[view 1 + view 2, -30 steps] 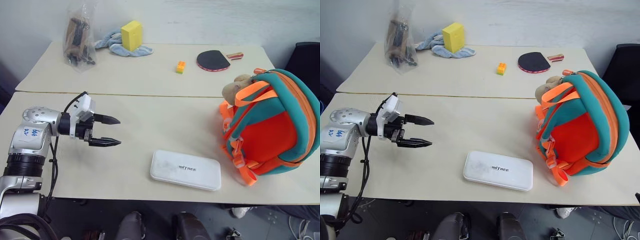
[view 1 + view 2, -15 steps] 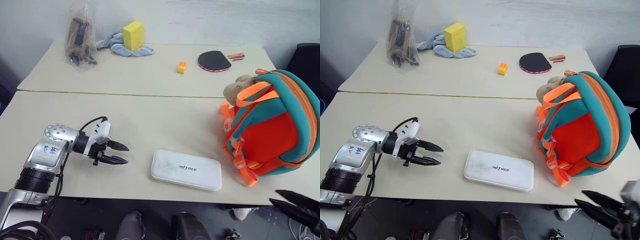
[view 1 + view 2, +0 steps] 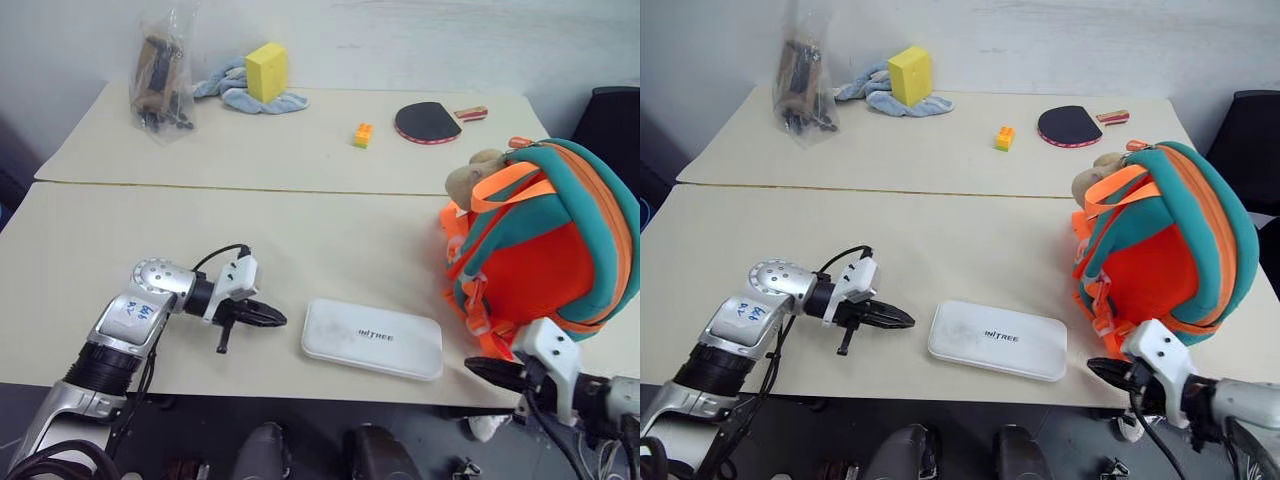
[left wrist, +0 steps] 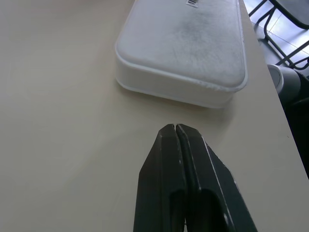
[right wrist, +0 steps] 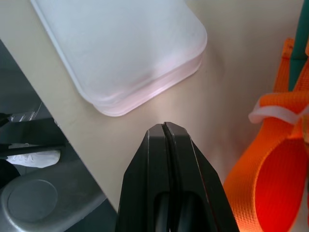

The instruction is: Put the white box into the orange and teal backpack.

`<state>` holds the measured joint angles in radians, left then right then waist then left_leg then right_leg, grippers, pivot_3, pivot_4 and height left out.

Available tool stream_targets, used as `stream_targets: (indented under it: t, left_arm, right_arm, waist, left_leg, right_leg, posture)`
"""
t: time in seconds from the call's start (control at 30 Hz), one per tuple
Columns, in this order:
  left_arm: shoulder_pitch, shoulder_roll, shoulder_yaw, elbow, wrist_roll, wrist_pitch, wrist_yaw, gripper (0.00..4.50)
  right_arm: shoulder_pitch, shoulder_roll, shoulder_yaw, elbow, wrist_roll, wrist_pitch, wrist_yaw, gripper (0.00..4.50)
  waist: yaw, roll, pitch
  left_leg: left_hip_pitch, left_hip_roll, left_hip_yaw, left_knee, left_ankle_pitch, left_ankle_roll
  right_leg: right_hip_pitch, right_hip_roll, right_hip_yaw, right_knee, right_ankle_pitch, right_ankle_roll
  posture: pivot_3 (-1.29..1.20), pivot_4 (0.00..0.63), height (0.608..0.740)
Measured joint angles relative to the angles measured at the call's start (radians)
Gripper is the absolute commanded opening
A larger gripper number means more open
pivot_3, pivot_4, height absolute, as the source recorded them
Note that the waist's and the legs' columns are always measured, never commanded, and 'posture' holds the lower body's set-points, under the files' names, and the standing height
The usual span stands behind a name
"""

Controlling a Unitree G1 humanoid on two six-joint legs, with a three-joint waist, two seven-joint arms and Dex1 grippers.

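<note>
Currently, the white box (image 3: 372,339) is lying flat on the near table (image 3: 300,240), low in the centre of the frame, with its dark lettering facing up. The left claw (image 3: 279,319) is sitting in the lower left of the frame, just beside the box's left end, with its two black fingers pressed fully together and gripping nothing; a narrow strip of bare table is showing between the fingertips and the box. The right claw (image 3: 473,369) is sitting in the lower right of the frame, near the box's right end at the table's front edge, and is likewise closed and empty, with its tip pointing toward the box corner.

The orange and teal backpack (image 3: 545,250) is standing at the right of the frame, beside and apart from the box, with orange straps hanging at its lower left and a tan plush toy (image 3: 470,177) resting at its upper left.

On the far table, a yellow sponge block (image 3: 266,71) is sitting on a blue cloth (image 3: 235,88) at upper centre-left, a clear bag (image 3: 160,75) is standing at upper left, and a small orange brick (image 3: 361,134) and a black paddle (image 3: 427,122) are lying at upper centre-right.
</note>
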<state>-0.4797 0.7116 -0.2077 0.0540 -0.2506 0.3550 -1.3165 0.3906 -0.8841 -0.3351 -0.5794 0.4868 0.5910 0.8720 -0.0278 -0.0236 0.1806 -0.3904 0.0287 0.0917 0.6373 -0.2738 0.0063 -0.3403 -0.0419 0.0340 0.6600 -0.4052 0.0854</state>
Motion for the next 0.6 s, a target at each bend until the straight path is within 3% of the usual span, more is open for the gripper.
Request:
stream_targets:
  t: [0.4,0.53,0.6]
  left_arm:
    - [0.024,-0.045,-0.027,0.032,0.041,-0.025,0.073,0.03]
    - [0.018,-0.046,-0.006,0.076,0.035,-0.015,0.094,0.03]
    - [0.010,-0.037,0.017,0.107,0.018,0.016,0.094,0.40]
  right_arm:
    - [-0.258,0.026,0.232,0.068,-0.069,0.044,-0.063,0.00]
    - [-0.252,0.028,0.246,0.072,-0.079,0.042,-0.073,0.00]
    - [-0.219,0.028,0.241,0.061,-0.078,0.042,-0.073,0.00]
  waist:
    - [-0.002,0.000,0.000]
    - [0.000,0.000,0.000]
    - [0.000,0.000,0.000]
  left_leg:
    - [0.000,0.001,0.000,0.001,0.000,0.000]
    - [0.000,0.001,0.000,0.002,0.000,0.000]
    - [0.000,0.001,-0.001,0.002,0.000,0.000]
  right_leg:
    - [0.000,0.000,0.000,0.001,0.000,0.000]
    - [0.000,0.000,-0.001,0.001,0.000,0.000]
    - [0.000,0.000,-0.001,0.002,0.000,0.000]
  posture:
    - [0.00,0.150,0.740]
    - [0.00,0.150,0.740]
    - [0.00,0.150,0.740]
